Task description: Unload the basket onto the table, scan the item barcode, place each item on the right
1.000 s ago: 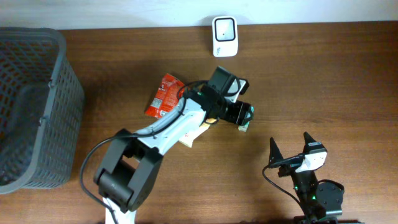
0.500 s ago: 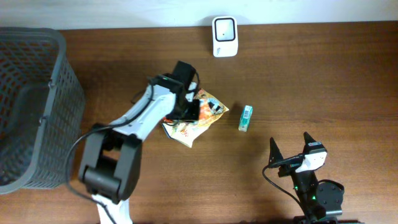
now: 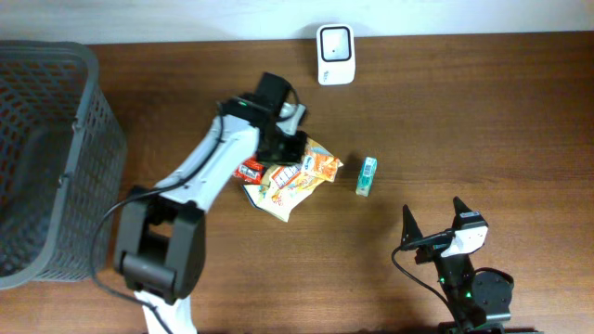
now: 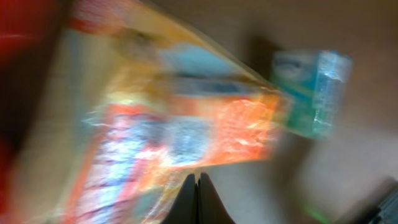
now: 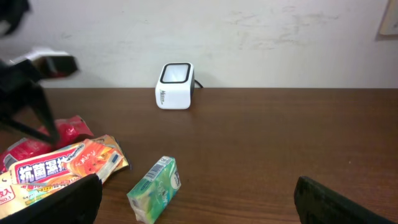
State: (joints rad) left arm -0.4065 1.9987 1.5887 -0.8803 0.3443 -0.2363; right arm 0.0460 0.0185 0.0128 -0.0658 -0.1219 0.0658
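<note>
Left gripper [image 4: 198, 186] pressed together at the crinkly orange snack packet [image 3: 302, 176], presumably to lift it toward the far white box scanner [image 3: 334, 42]; right gripper [image 3: 432, 211] idles spread

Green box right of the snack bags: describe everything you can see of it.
The green box is a small teal-and-white rectangular carton, glossy as if film-wrapped, print unreadable. It lies flat on the wooden table, looking closed and undented, just right of the orange snack bag with a gap between. Only the table touches it.
</note>
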